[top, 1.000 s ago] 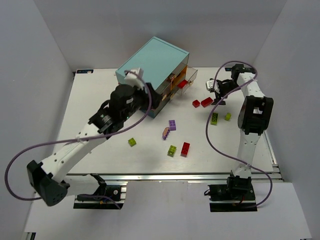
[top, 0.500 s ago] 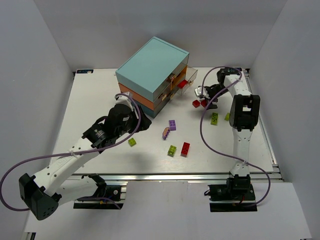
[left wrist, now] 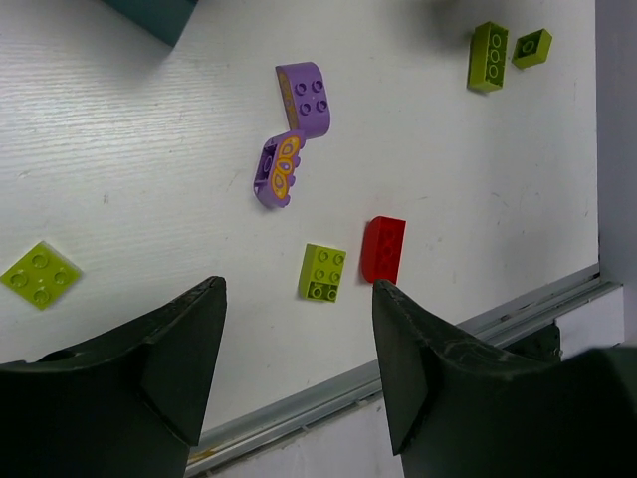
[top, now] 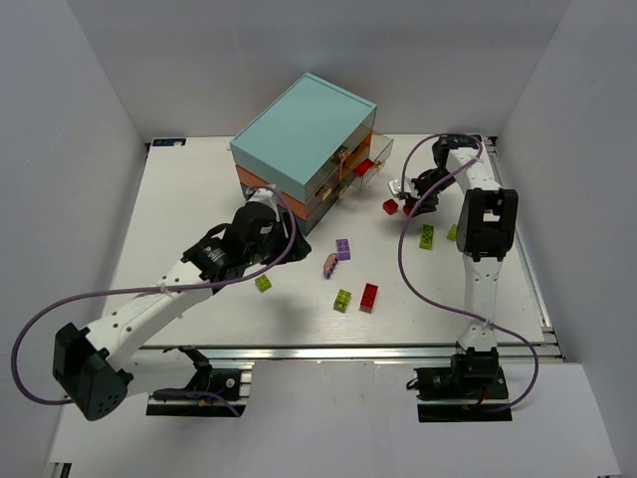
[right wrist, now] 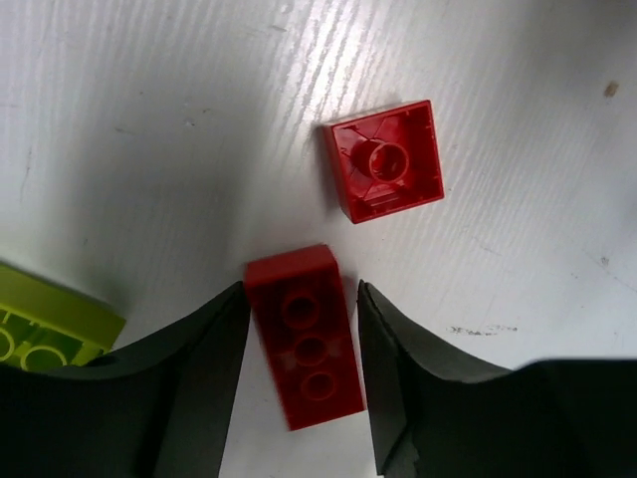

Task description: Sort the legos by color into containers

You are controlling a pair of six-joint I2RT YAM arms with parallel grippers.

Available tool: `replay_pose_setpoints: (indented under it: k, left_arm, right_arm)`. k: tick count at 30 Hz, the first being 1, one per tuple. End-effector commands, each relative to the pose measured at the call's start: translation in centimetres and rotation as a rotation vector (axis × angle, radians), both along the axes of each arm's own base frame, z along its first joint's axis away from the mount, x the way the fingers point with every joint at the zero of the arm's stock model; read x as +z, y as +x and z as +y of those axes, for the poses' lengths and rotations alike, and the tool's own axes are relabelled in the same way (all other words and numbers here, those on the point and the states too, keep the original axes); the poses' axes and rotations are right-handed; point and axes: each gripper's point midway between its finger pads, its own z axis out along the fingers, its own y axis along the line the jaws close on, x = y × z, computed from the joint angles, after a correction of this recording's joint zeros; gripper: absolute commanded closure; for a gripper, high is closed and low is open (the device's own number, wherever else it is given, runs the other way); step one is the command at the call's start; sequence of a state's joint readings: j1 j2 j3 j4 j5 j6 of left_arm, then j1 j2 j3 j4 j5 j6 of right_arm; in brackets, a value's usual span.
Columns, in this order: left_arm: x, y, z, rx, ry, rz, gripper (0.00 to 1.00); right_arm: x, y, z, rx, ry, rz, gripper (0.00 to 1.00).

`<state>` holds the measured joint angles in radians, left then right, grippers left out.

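Note:
The drawer chest (top: 304,134) stands at the back with a clear drawer (top: 370,164) pulled out, and a red brick (top: 363,169) lies in it. My right gripper (top: 410,199) is low over the table and open, its jaws either side of an upside-down long red brick (right wrist: 304,334) with narrow gaps. A square red brick (right wrist: 386,159) lies just beyond it. My left gripper (top: 289,239) is open and empty, hovering in front of the chest. Below it lie two purple bricks (left wrist: 304,95) (left wrist: 279,169), two yellow-green bricks (left wrist: 322,272) (left wrist: 40,274) and a red brick (left wrist: 383,249).
Two green bricks (top: 426,236) (top: 453,232) lie near the right arm; one of them shows at the edge of the right wrist view (right wrist: 45,314). The table's metal front rail (left wrist: 478,329) runs in front of the loose bricks. White walls enclose the table.
My right gripper has moved down onto the red bricks. My left arm has pulled back from the chest's top and now hovers just in front of the chest.

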<state>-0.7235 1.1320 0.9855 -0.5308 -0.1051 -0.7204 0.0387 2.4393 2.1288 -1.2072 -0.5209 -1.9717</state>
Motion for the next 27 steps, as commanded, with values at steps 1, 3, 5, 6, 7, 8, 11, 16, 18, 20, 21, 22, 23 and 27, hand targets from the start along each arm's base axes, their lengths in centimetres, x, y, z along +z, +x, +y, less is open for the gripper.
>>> replay_pose_setpoints:
  k: [1,3,5,6,7,8,11,16,18,20,21,22,23,27]
  left_arm:
    - [2.2,0.7,-2.1,-0.084,-0.041,-0.05,0.3]
    - [2.4,0.9,-2.5,-0.105,-0.033,-0.062,0.3]
    - [2.3,1.1,-3.3,-0.137,-0.021,-0.071,0.3]
    - [2.2,1.2,-3.4,-0.149,-0.007,-0.078,0.3]
    - [1.9,1.4,-3.6,-0.16,0.003,-0.076,0.29]
    - [1.8,1.3,-4.0,-0.177,0.008,-0.077,0.29]
    - [1.4,1.5,-4.8,-0.206,0.021,-0.086,0.28]
    - [0.6,1.5,-5.4,-0.223,0.021,-0.09,0.28]
    - [0.5,1.2,-5.6,-0.235,0.023,-0.092,0.28]
    - [0.5,1.2,-5.5,-0.236,0.026,-0.093,0.28]
    - [0.6,1.2,-5.4,-0.232,0.03,-0.095,0.28]
    - [0.8,1.1,-5.3,-0.231,0.027,-0.103,0.28]
    - [0.7,0.8,-5.4,-0.239,0.03,-0.104,0.28]
    - [0.5,0.5,-5.0,-0.222,0.018,-0.101,0.28]
  right_arm:
    - [-2.4,-1.9,-2.0,0.021,-0.081,0.071,0.52]
    - [-1.8,-1.9,-1.6,0.011,-0.067,0.058,0.66]
    - [-1.0,-1.4,-1.1,-0.037,-0.045,0.042,0.78]
    - [0.7,-1.2,-0.5,-0.053,-0.002,0.014,0.85]
    - [1.2,-1.5,-0.2,-0.097,0.024,0.032,0.88]
    - [3.5,-1.0,0.3,-0.114,0.054,-0.016,0.9]
    - [8.2,-1.4,3.0,-0.19,0.219,-0.006,0.95]
    - [18.1,-0.8,8.0,-0.163,0.454,-0.18,0.95]
    - [19.7,-0.9,9.5,-0.186,0.491,-0.225,0.94]
    - [21.6,0.9,11.7,-0.152,0.533,-0.371,0.92]
    - [21.5,1.6,11.8,-0.165,0.521,-0.402,0.92]
    - [21.8,2.0,12.6,-0.153,0.523,-0.429,0.92]
    - [21.3,3.1,13.1,-0.151,0.522,-0.445,0.91]
    - [23.0,6.8,14.4,-0.163,0.531,-0.52,0.9]
